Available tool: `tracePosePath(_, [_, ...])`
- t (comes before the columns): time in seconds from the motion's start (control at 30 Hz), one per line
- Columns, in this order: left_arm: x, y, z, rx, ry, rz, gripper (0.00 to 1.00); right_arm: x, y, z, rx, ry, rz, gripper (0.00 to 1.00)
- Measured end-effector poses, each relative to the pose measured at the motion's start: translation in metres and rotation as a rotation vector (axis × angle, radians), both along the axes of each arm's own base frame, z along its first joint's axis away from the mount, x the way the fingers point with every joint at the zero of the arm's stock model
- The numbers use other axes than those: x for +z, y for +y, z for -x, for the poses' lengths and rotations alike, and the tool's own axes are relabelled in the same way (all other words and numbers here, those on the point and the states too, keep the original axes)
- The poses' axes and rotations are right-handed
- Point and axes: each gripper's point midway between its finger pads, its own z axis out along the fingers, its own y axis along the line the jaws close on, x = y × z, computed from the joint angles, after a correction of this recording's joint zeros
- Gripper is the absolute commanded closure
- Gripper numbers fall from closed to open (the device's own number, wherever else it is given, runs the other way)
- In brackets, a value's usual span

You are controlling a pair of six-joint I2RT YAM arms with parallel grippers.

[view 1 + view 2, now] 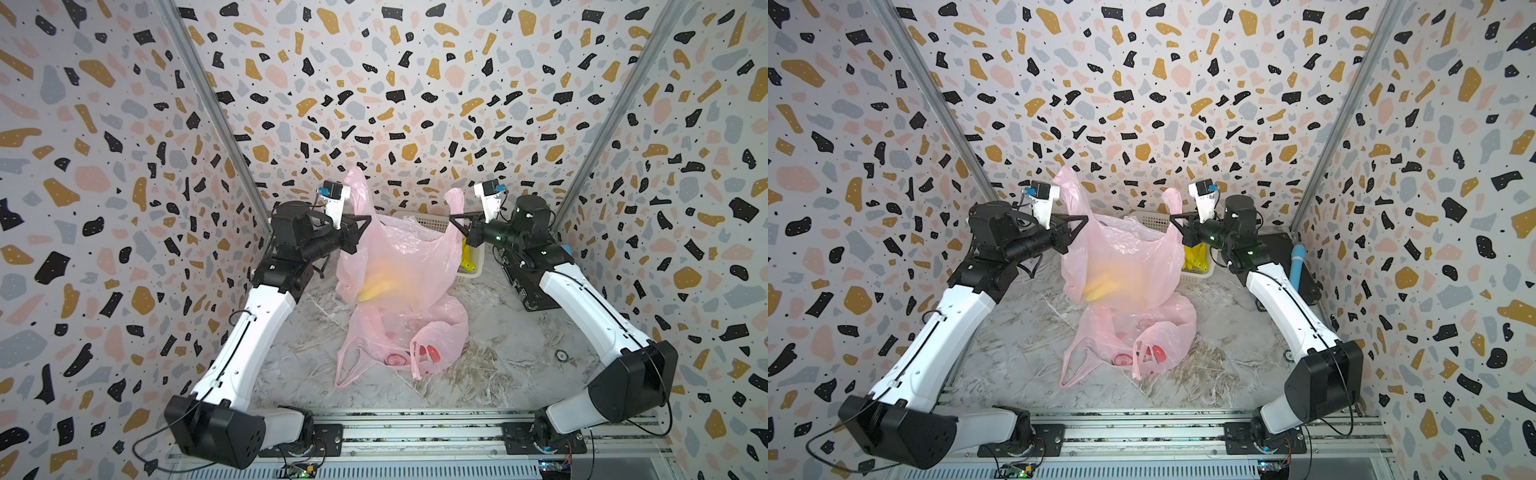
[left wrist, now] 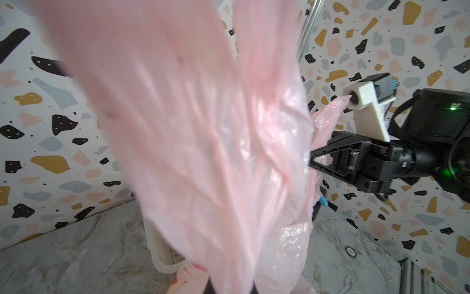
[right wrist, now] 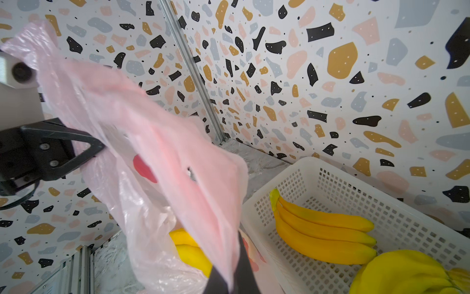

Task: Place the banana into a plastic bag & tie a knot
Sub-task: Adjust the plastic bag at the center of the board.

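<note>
Hanging translucent pink bag (image 1: 409, 249), yellow banana (image 1: 371, 292) inside

plastic bag (image 1: 399, 253) is showing as thin translucent pink film, crinkled, glossy; banana (image 3: 188, 247) skin is looking smooth, waxy; basket (image 3: 381, 203) is reading as white perforated plastic, matt; tabletop (image 1: 498, 374) is showing marble-look, scuffed

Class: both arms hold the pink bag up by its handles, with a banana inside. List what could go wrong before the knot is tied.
1. The left gripper and right gripper pinch only thin film of the held bag. The banana weighs low in it, so a handle may slip or tear.
2. The held bag hangs close to the basket and near the spare bags. Crossing the handles could snag either.
</note>
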Motion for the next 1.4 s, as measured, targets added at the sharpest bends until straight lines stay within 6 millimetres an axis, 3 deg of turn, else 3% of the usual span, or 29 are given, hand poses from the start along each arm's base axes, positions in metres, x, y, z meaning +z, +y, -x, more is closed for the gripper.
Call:
tracePosePath(0.1, [-0.021, -0.002, 0.021, -0.032, 0.058, 0.023, 1.00, -0.023, 0.006, 0.013, 0.021, 0.020, 0.021, 1.00])
tracePosePath(0.27, [-0.098, -0.010, 0.038, -0.039, 0.298, 0.006, 1.00, -0.088, 0.017, 0.034, 0.049, 0.121, 0.098, 1.00])
tracePosePath(0.33, [-0.114, -0.010, 0.044, -0.031, 0.376, -0.008, 1.00, -0.100, 0.017, 0.036, 0.045, 0.147, 0.112, 1.00])
tracePosePath(0.47, [-0.120, -0.006, 0.054, -0.015, 0.459, -0.033, 1.00, -0.099, 0.016, 0.037, 0.032, 0.142, 0.116, 1.00])
tracePosePath(0.73, [-0.089, -0.005, 0.068, -0.072, 0.507, -0.150, 1.00, -0.072, 0.029, 0.072, 0.066, -0.006, 0.139, 1.00])
tracePosePath(0.9, [-0.111, -0.016, 0.073, -0.168, 0.596, -0.253, 1.00, -0.092, 0.039, 0.093, 0.100, -0.060, 0.219, 1.00])
tracePosePath(1.07, [-0.130, -0.033, 0.072, -0.240, 0.659, -0.283, 1.00, -0.117, 0.024, 0.080, -0.014, -0.053, 0.337, 1.00])
tracePosePath(1.17, [-0.112, -0.040, 0.054, -0.241, 0.618, -0.273, 1.00, -0.102, 0.011, 0.066, -0.105, -0.076, 0.407, 1.00])
tracePosePath(1.4, [-0.042, -0.047, 0.016, -0.214, 0.410, -0.227, 1.00, 0.002, -0.015, 0.038, -0.298, -0.269, 0.401, 1.00])
